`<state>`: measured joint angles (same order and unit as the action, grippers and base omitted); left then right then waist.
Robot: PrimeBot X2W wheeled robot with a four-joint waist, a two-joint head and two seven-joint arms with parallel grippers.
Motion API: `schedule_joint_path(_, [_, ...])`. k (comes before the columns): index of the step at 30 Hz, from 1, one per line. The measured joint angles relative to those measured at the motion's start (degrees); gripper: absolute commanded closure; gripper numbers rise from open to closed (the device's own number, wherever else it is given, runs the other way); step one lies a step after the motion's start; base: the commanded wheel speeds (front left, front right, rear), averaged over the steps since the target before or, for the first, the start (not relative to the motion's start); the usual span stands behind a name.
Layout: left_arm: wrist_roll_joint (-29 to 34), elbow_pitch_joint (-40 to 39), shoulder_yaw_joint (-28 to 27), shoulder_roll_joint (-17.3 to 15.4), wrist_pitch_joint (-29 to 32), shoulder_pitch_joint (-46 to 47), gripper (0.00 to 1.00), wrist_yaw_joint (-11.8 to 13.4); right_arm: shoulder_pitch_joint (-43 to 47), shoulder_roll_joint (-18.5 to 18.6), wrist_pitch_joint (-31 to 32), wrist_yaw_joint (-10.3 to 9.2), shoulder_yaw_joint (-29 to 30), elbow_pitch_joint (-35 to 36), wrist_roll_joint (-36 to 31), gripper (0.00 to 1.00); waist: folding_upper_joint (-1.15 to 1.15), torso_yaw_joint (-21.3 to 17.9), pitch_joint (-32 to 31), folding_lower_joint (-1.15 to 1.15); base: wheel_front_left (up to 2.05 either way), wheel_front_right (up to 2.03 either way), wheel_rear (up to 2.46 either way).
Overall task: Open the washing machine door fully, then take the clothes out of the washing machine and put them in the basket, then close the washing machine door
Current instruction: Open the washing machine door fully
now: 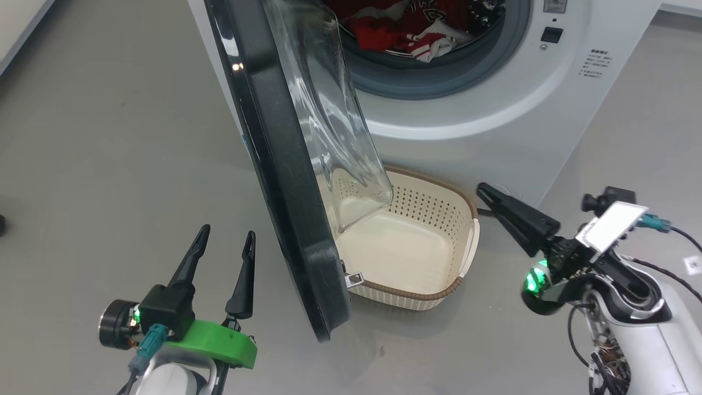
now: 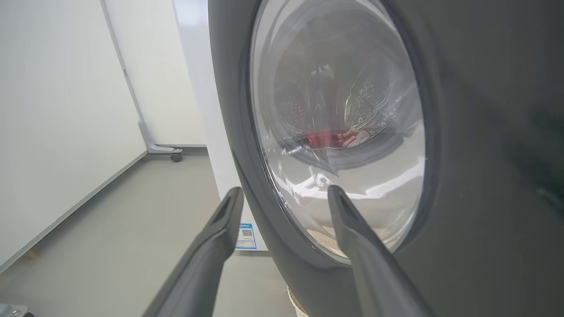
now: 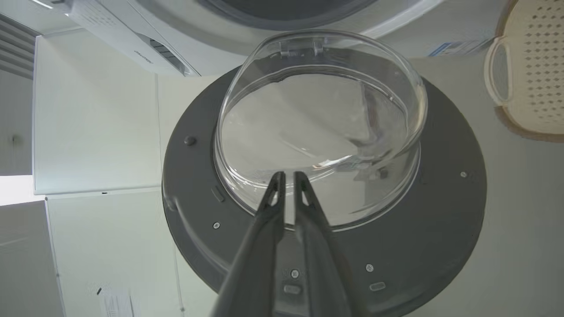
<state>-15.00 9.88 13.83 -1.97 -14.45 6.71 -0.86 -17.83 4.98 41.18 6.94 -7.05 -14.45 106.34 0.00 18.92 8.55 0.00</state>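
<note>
- While my left fingers (image 1: 191, 260) stand spread wide and empty, low at the near left over the grey floor (image 1: 98, 164), they point along the outer face of the washing machine door (image 1: 285, 181); I cannot tell whether they touch it.
- My right fingers (image 1: 515, 216) are pressed together on nothing, at the near right, pointing toward the door's inner side.
- Swung out edge-on between my arms, the door hides the basket's left part; its glass bowl (image 1: 329, 109) warps what shows through.
- Farthest, the clothes (image 1: 395, 33) lie red and white inside the washing machine (image 1: 493, 109), cut off by the top edge, their markings unreadable.
</note>
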Motion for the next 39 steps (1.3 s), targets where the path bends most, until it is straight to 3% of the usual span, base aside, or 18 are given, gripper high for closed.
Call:
schedule_joint_path(1, [0.0, 0.0, 0.1, 0.0, 0.0, 0.0, 0.0, 0.0, 0.8, 0.6, -1.4, 0.0, 0.9, 0.4, -1.0, 0.12, 0.0, -0.2, 0.0, 0.0, 0.0, 0.0, 0.0])
schedule_joint_path(2, [0.0, 0.0, 0.1, 0.0, 0.0, 0.0, 0.0, 0.0, 1.5, 1.2, -2.6, 0.0, 1.7, 0.7, -2.1, 0.0, 0.0, -0.3, -0.1, 0.0, 0.0, 0.0, 0.0])
schedule_joint_path(10, [0.4, 0.4, -0.5, 0.0, 0.0, -1.0, 0.0, 0.0, 5.6, 2.6, -12.3, 0.0, 6.0, 4.0, -10.8, 0.0, 0.0, -1.8, -0.8, 0.0, 0.0, 0.0, 0.0])
schedule_joint_path(16, [0.5, 0.8, -0.8, 0.0, 0.0, -1.2, 0.0, 0.0, 8.9, 3.0, -24.0, 0.0, 9.9, 5.6, -20.2, 0.0, 0.0, -2.8, -1.8, 0.0, 0.0, 0.0, 0.0])
schedule_joint_path(27, [0.5, 0.9, -1.6, 0.0, 0.0, -1.7, 0.0, 0.0, 14.0, 10.9, -43.5, -0.04, 9.7, 5.6, -49.6, 0.0, 0.0, -3.7, -2.4, 0.0, 0.0, 0.0, 0.0])
schedule_joint_path(31, [0.5, 1.0, -2.0, -0.1, 0.0, -1.7, 0.0, 0.0, 14.6, 15.0, -48.9, -1.82, 7.5, 6.8, -61.4, 0.0, 0.0, -3.8, -2.4, 0.0, 0.0, 0.0, 0.0])
schedule_joint_path(39, [0.5, 1.2, -2.3, 0.0, 0.0, -1.7, 0.0, 0.0, 15.2, 16.7, -56.5, -8.25, 4.4, 8.4, -76.0, 0.0, 0.0, -3.8, -2.8, 0.0, 0.0, 0.0, 0.0])
